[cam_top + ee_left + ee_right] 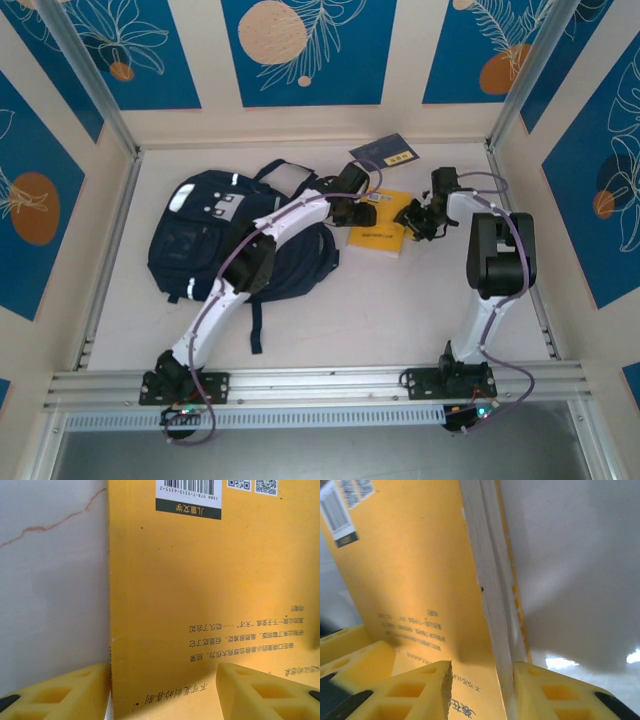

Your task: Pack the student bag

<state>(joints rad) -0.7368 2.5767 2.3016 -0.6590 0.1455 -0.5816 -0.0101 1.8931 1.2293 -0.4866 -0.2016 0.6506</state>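
Observation:
The student bag (215, 240), a dark navy backpack with white stripes, lies at the left of the table under my left arm. To its right lies a yellow book (380, 235), back cover up. My left gripper (360, 212) sits low over the book's left part. In the left wrist view the book (200, 595) shows its barcode, and the left gripper (162, 682) is open, one finger (60, 692) beside the book's edge and one over the cover. My right gripper (411, 222) is at the right edge. It (482, 680) stands open astride the book's (420, 570) white page edge.
A dark blue notebook (385, 153) with a yellow label lies by the back wall, behind the yellow book. The pale table (380, 310) is walled in on three sides, with a metal rail along the near edge. A bag strap (256, 325) trails toward the front.

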